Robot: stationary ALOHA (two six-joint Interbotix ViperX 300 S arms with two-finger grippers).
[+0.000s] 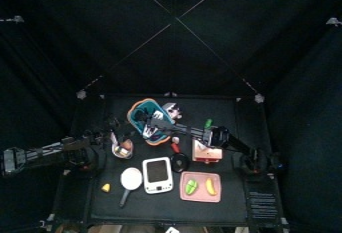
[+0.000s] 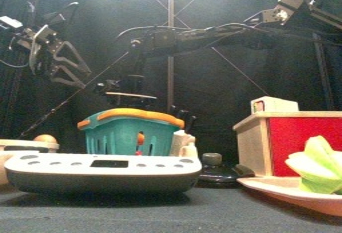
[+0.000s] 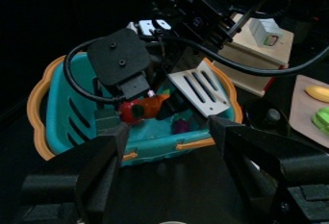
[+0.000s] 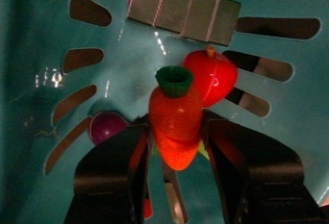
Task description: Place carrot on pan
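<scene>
The carrot (image 4: pixel 176 120), orange with a green top, lies inside the teal basket (image 1: pixel 144 107) beside a red toy piece (image 4: pixel 214 74). My right gripper (image 4: pixel 178 143) reaches down into the basket and stands partly shut, with one jaw close on each side of the carrot. The left wrist view shows the same carrot (image 3: pixel 144 108) under the right arm's black head. The pan (image 1: pixel 131 178), round and white inside with a thin handle, sits near the table's front left. My left gripper (image 3: pixel 180 170) hovers open and empty just left of the basket, looking at it.
A metal spatula (image 3: pixel 199 88) and a purple piece (image 4: pixel 108 128) share the basket. A white scale (image 1: pixel 158 174) stands right of the pan, then a pink plate (image 1: pixel 205 193) with green pieces. A metal bowl (image 1: pixel 123 150), a small yellow piece (image 1: pixel 107 188) and a red box (image 1: pixel 207 152) stand around.
</scene>
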